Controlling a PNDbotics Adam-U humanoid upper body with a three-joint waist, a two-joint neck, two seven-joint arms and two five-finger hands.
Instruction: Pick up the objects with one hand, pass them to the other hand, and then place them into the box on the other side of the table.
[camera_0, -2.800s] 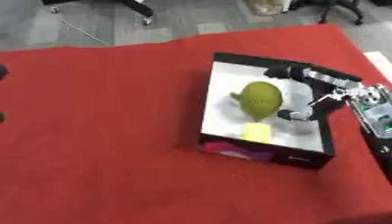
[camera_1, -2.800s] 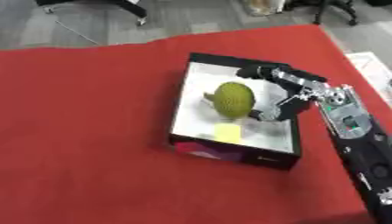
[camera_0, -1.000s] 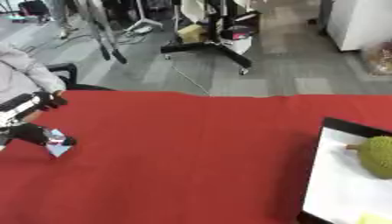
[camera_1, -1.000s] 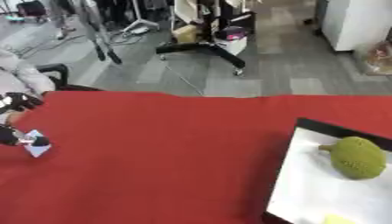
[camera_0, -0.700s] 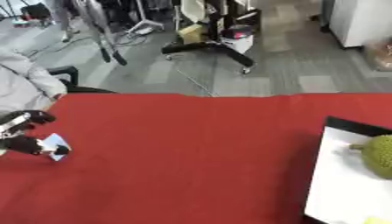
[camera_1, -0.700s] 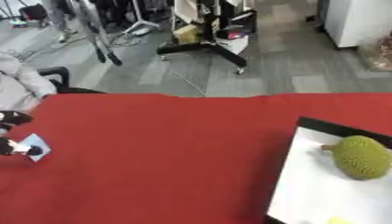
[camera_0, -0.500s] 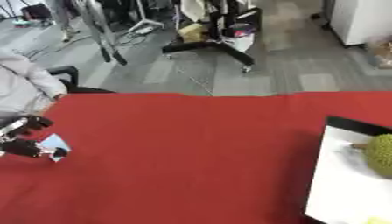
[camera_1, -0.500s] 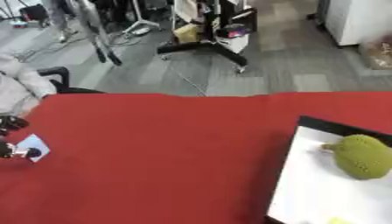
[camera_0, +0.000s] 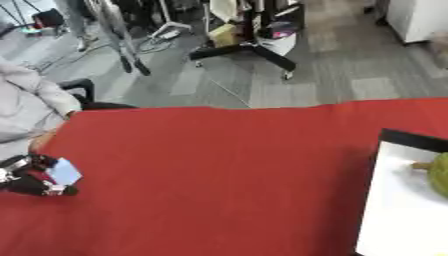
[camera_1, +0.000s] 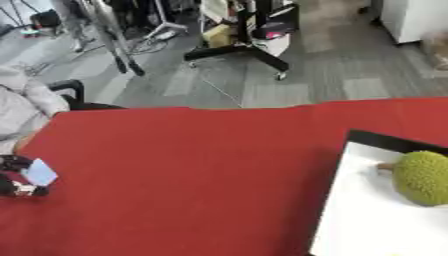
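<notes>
Left robot hand, far left edge: fingers curled round pale blue card. Green durian in box, right edge.

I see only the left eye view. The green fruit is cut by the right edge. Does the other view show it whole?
Observer: Not quite. In the right eye view the green spiky fruit lies on the white floor of the box, slightly cut by the right edge.
Operator: Has it a stem?
Observer: A short brownish stub points left from it.
Operator: And the left hand?
Observer: The left hand shows there only at the left edge, its fingers round a small pale blue object.
</notes>
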